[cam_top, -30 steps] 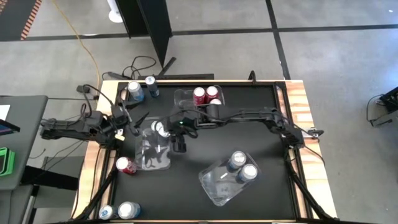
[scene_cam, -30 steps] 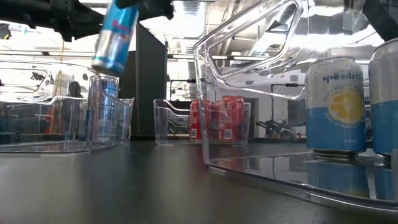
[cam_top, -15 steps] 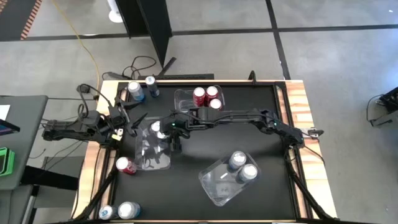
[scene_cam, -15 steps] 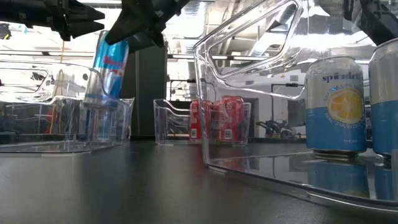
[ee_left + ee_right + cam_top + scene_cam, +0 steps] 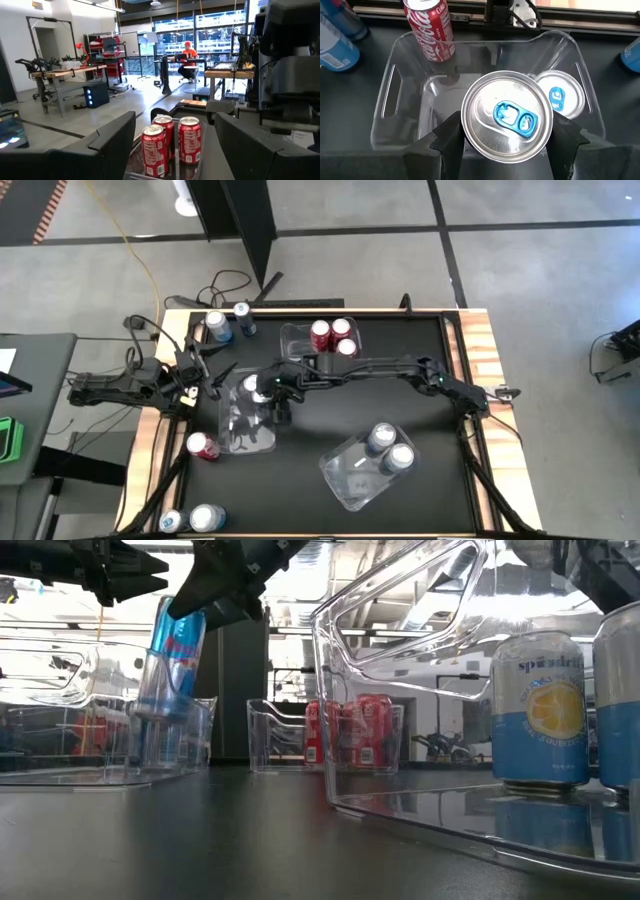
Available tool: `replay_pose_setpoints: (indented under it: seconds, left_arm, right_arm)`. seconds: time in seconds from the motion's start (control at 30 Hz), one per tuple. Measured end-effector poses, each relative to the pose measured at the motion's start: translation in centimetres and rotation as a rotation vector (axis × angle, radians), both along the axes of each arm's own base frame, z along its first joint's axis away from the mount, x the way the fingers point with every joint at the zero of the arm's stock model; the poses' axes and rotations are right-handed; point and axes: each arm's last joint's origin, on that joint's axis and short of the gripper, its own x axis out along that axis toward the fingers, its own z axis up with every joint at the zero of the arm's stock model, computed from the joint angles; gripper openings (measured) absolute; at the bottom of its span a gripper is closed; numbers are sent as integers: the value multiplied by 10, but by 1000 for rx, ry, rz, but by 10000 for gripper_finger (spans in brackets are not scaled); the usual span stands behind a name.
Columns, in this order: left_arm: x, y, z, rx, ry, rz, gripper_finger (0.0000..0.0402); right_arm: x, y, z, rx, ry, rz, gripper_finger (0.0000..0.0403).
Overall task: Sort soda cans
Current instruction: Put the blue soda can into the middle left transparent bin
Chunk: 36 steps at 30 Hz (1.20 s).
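Item: one slim blue can [image 5: 172, 658], held by the right end effector [image 5: 262, 387] with its fingers closed on the can's sides, hung tilted over the clear bin [image 5: 246, 425] at centre left of the high view. A second blue-tabbed can [image 5: 559, 98] was seen already standing in that bin, just beside the held one. The left end effector [image 5: 207, 378] was parked at the table's [image 5: 400, 510] left edge, fingers standing apart and empty. Elsewhere recorded: red cans [image 5: 331, 334] in the upper-centre bin [image 5: 295, 333], pale cans [image 5: 389, 448] in the lower-right bin [image 5: 345, 475], and loose cans at the upper-left and lower-left corners, including a red one [image 5: 201, 445] just left of the target bin. Judgement: the can should be brought upright before lowering, set clear of its neighbour and the bin's wall, and released only once seated. Open room lay toward the bin's lower half; the walls were close on both sides.
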Motion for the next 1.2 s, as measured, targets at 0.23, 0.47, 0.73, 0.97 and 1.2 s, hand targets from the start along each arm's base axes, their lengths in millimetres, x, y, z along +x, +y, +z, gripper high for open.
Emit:
replay_pose_setpoints:
  seconds: [0.23, 0.47, 0.73, 0.97, 1.2]
  left_arm:
    - [0, 0, 0, -2, -1, 0, 270]
    - [0, 0, 0, -4, 1, -1, 270]
    - [0, 0, 0, -4, 2, 0, 270]
    - [0, 0, 0, -4, 2, 0, 270]
    - [0, 0, 0, -4, 2, 0, 270]
  right_arm:
    - [8, 1, -19, 12, 31, -10, 221]
    - [15, 1, -43, 17, 73, -15, 221]
    - [15, 1, -44, 19, 75, -17, 226]
    - [15, 1, -44, 13, 75, -12, 249]
    - [15, 1, -44, 10, 73, -9, 273]
